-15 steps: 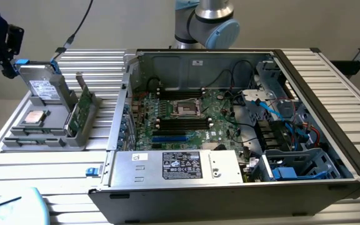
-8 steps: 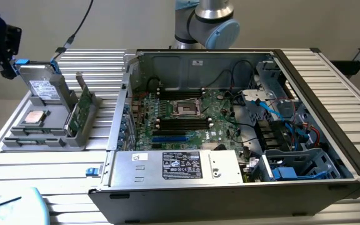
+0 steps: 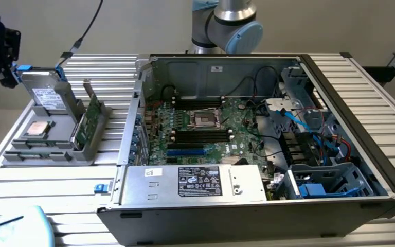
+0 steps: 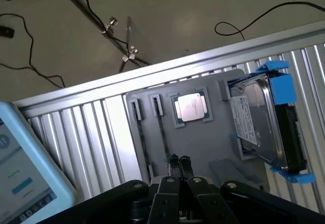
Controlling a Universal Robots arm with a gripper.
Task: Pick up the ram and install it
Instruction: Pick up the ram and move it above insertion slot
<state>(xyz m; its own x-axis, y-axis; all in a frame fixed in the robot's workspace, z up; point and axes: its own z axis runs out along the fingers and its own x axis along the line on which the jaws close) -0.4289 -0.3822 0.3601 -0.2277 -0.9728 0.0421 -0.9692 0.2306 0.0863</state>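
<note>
**Two narrow slots ahead of clenched, empty jaws**

You have the gripper (image 4: pixel 178 163) with its jaws clenched, the fingertips meeting and nothing between them. It hangs over the grey tray (image 4: pixel 203 148) on the ribbed metal table (image 4: pixel 101 132).

Two narrow slots run just ahead of the jaws. The ram (image 4: pixel 163 130) appears to stand edge-on in the slot nearer the jaws. It shows as a thin dark strip, not touching the fingertips, and its chips cannot be made out from this angle.

Farther ahead of the jaws, the square silver processor (image 4: pixel 190 106) lies flat in its pocket. To one side of the jaws, the hard drive (image 4: pixel 256 120) stands on edge in a blue carrier. Its white label carries print you cannot read. On the other side, a light-blue-framed screen (image 4: pixel 20 178) shows lines of writing, also illegible.

Well apart from the jaws, the open computer case (image 3: pixel 252 226) lies on its side with the motherboard (image 3: pixel 204 128) exposed. The power supply (image 3: pixel 194 182) bears a black label with white marks that are unreadable. A green card with a metal bracket (image 3: pixel 88 121) stands in the tray.
</note>
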